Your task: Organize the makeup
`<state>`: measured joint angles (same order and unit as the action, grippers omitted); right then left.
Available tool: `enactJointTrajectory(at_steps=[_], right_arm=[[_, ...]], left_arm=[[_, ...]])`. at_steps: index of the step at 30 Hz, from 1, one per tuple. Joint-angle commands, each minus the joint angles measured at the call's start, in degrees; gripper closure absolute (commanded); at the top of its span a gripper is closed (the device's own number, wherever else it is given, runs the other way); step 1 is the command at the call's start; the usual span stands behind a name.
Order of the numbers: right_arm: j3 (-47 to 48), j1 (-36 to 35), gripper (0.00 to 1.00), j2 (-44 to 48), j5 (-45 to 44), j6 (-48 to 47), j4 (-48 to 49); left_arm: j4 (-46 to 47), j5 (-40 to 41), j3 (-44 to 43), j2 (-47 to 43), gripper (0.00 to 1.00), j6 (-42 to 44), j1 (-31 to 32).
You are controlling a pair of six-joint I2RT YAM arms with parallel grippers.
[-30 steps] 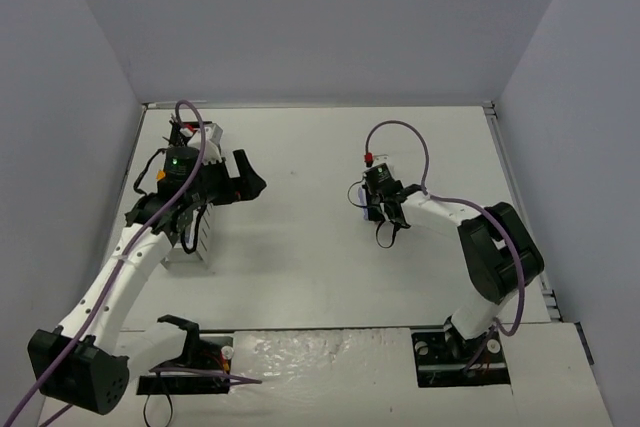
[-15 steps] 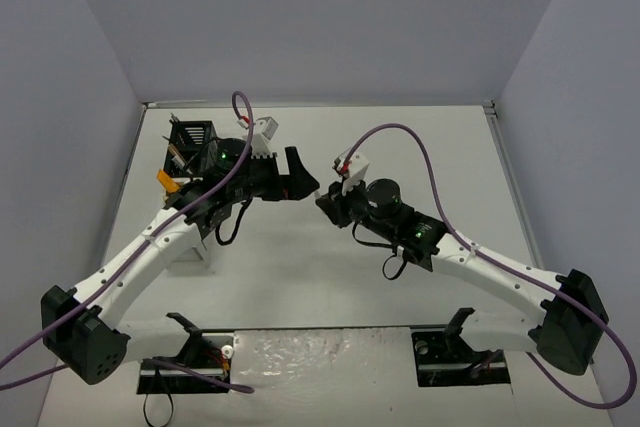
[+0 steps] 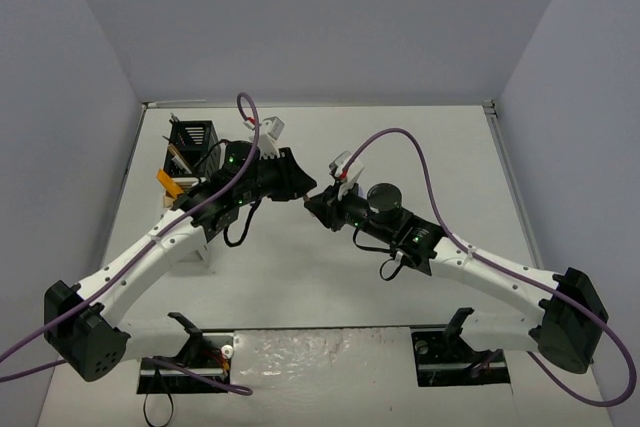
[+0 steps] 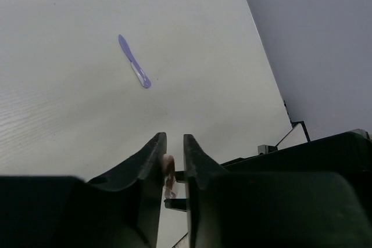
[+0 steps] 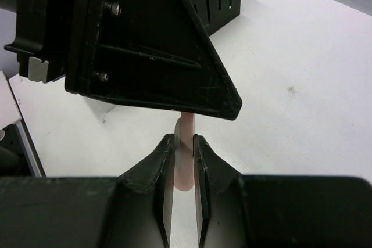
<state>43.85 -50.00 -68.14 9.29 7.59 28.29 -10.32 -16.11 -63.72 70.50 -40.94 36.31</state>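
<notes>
Makeup stick (image 5: pixel 183 169), thin and pale pink, is held off the bench (image 3: pixel 420 147) at mid-bench, between the 2 pincers, which meet tip to tip there. At the far left the black-and-white rack (image 3: pixel 192 135) stands close to the left wall (image 3: pixel 70 127). The orange tube (image 3: pixel 166 181) shows at the rack's left side, and the left arm (image 3: pixel 150 247) crosses over its white part, so room is tight there. Rightward from the meeting point, open bench runs to the right and back edges, crossed only by the right arm (image 3: pixel 480 272) reaching in from the near right corner. In the left wrist view the purple tool (image 4: pixel 134 69) lies flat on the bench. Its long axis slants from upper left to lower right, and it is well ahead of the left pincer (image 4: pixel 174 139) and apart from it. The stick's long axis runs in line with the fingers (image 5: pixel 152 169) of the right pincer (image 5: pixel 183 139). Its lower length sits between them, and its far end passes their tips and goes out of sight beneath the left pincer's black body. The right pincer is closed on the stick. The left pincer's jaws are drawn nearly together with 1 end of the stick between them, not yet gripping it.
</notes>
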Motion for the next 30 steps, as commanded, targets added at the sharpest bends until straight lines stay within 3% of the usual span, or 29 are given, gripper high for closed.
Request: enactJointTrajectory(at_steps=[1,3,5,10,13,18,26,30], right_arm=[[0.7,-0.5,1.00,-0.3,1.1,1.3,7.4],[1.2,-0.5,0.98,-0.7,1.3,1.6,7.4],[1.6,-0.5,0.88,-1.1,1.4,1.8,7.4],[3.2,-0.3,0.24,-2.0,-1.5,1.9,4.5],[3.7,-0.1,0.09,-2.2,-5.0,1.2,0.9],[3.0,1.0,0.01,-1.7,-13.9,1.0,-4.3],[0.9,10.2,0.00,-2.3,-15.4,4.4,-8.4],[0.9,13.4,0.00,-3.8,-16.5,5.1,-10.2]], left_arm=[[4.8,-0.4,-0.1,-1.5,1.00,-0.8,0.6],[4.8,-0.3,0.2,-1.8,1.00,-0.7,0.7],[4.3,0.3,0.2,-2.4,1.00,-0.1,0.6],[-3.9,8.0,-2.1,-4.6,1.00,4.9,0.4],[-12.8,22.5,-4.0,-6.8,1.00,9.0,0.0],[-21.4,34.7,-4.2,-12.3,1.00,14.1,-10.0],[-24.2,29.0,0.6,-18.2,1.00,18.9,-33.4],[-22.1,25.8,4.1,-18.2,1.00,19.2,-39.5]])
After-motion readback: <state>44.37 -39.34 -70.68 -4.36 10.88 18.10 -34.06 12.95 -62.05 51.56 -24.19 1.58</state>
